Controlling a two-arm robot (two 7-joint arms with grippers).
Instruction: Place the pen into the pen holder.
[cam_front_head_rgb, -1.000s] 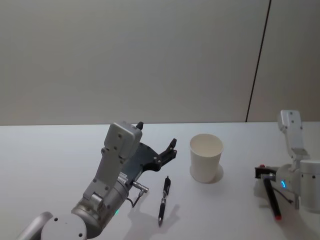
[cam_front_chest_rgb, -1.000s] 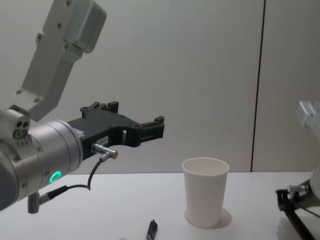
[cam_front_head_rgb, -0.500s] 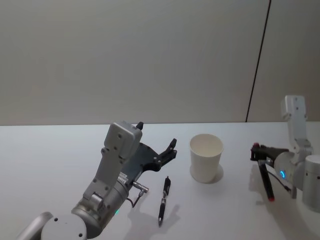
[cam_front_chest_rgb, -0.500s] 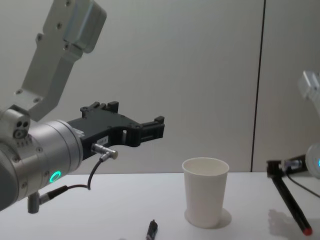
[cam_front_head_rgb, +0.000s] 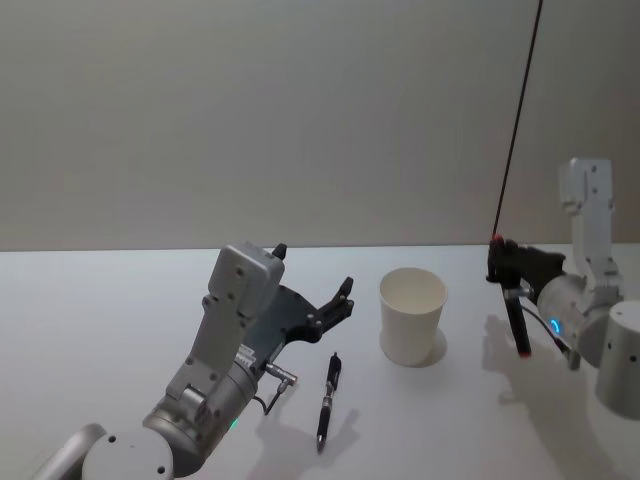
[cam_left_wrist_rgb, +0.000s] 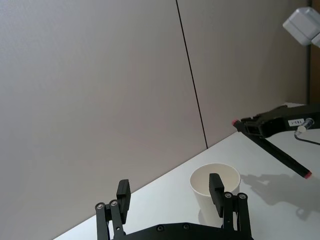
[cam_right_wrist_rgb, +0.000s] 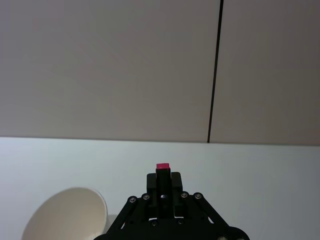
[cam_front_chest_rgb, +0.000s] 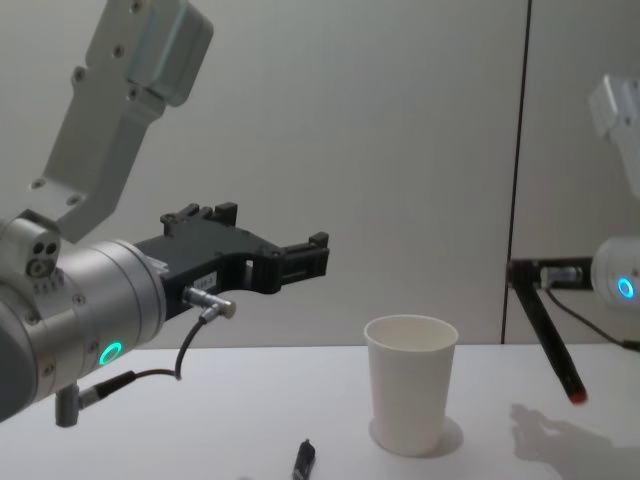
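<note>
My right claw (cam_front_head_rgb: 497, 262) pinches the pen (cam_front_head_rgb: 515, 318) near one end. It looks light and stiff. The paper cup (cam_front_head_rgb: 412, 320) may tip. My left claw (cam_left_wrist_rgb: 169, 185) hangs wide.

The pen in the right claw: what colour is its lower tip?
Red tip on a black pen; it shows best in the chest view.

Robot lab or test cell, prob. Evidence: two robot arms, L arm (cam_front_head_rgb: 235, 300) & R arm (cam_front_head_rgb: 585, 215), at plain white table (cam_front_head_rgb: 100, 300). Teal status light (cam_front_chest_rgb: 110, 352) and exposed cable (cam_front_chest_rgb: 190, 345) on L arm. Backdrop is flat grey-beige wall panels (cam_front_head_rgb: 250, 120) w/ dark vertical seam (cam_front_head_rgb: 515, 120). Staged prop: white paper cup (cam_front_head_rgb: 411, 315) on tabletop. Even indoor lighting.
</note>
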